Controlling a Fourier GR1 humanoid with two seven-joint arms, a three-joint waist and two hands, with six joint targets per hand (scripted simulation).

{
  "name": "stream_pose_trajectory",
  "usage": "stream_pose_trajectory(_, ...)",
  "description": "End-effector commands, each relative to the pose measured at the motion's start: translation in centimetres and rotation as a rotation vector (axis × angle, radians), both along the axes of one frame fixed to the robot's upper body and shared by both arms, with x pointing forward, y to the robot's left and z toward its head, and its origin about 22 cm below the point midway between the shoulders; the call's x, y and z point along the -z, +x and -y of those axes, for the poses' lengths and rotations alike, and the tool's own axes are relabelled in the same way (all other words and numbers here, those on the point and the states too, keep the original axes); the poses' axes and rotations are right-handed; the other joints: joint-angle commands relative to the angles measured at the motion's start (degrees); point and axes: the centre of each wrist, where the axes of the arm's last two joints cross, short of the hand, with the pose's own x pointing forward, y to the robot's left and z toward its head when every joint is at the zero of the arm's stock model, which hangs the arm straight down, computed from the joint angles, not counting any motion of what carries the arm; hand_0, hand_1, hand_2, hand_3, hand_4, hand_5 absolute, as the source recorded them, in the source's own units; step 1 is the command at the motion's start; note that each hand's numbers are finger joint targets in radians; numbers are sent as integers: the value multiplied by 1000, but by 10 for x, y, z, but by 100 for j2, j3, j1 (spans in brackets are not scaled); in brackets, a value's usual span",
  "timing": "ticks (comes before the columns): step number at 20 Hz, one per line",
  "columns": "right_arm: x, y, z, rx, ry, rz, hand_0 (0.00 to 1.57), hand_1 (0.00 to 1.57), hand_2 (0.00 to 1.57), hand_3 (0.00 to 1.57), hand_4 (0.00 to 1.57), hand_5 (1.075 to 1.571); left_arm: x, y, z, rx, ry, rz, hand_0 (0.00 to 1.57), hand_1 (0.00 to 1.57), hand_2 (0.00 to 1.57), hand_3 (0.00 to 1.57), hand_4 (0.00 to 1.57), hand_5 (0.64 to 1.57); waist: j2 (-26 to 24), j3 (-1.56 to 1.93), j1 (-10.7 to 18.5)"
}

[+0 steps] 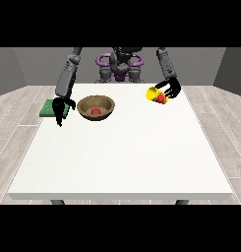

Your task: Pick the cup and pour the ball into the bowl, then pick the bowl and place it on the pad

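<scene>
at the upper right of the frame, the hand curls round a tipped yellow cup. a red ball lies in the bowl. the hand at left hangs, fingers down, before the green pad.

A yellow cup is held tipped on its side above the white table by the hand at the view's right, whose fingers are curled round it; a red part is seen at the cup's lower end. A brown bowl is set on the table, with a red ball inside it. The hand at the view's left is hung beside the bowl, fingers pointing down, in front of a green pad.
</scene>
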Motion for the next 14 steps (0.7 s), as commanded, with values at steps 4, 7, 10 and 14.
stream_pose_trajectory(4, -35, 37, -19, -16, -1, 83, 0, 0, 0, 0, 0, 1569, 21, 9, -18, 137, -219, -130, 0, 0, 0, 0, 0, 642, 505, 54, -219)
stream_pose_trajectory(7, -41, 52, -35, -68, -17, 46, 0, 0, 0, 0, 0, 1571, 30, 8, -31, 114, -240, -131, 0, 0, 0, 0, 0, 648, 342, 62, -435)
stream_pose_trajectory(10, -23, 55, -46, -63, 52, -25, 0, 0, 0, 0, 0, 1569, 12, 5, -32, 114, -267, -132, 0, 0, 0, 0, 0, 654, 197, 73, -415)
stream_pose_trajectory(14, -10, 52, -53, -119, 122, -38, 0, 0, 0, 0, 0, 1569, 17, -1, -30, 90, -265, -145, 0, 0, 0, 0, 0, 690, -68, 77, -669)
